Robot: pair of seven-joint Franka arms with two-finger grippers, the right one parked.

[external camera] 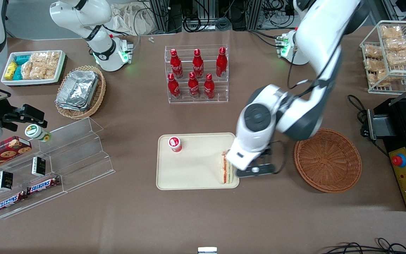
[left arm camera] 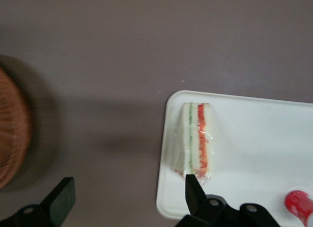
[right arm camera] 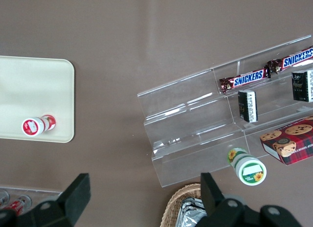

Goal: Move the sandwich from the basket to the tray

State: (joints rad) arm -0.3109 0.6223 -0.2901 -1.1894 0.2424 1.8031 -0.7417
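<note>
On the tray [external camera: 189, 178], sandwich [external camera: 226, 169] beside a red-capped bottle [external camera: 175, 144] — gripper [left arm camera: 129, 195] above, fingers [left arm camera: 193, 190] spread, seemingly clear.

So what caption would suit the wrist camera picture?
Open gripper hovering beside the sandwich lying on the tray, basket nearby.

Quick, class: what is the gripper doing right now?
Gripper: open, holding nothing, above the tray's edge nearest the basket; the sandwich lies released on the tray.
</note>
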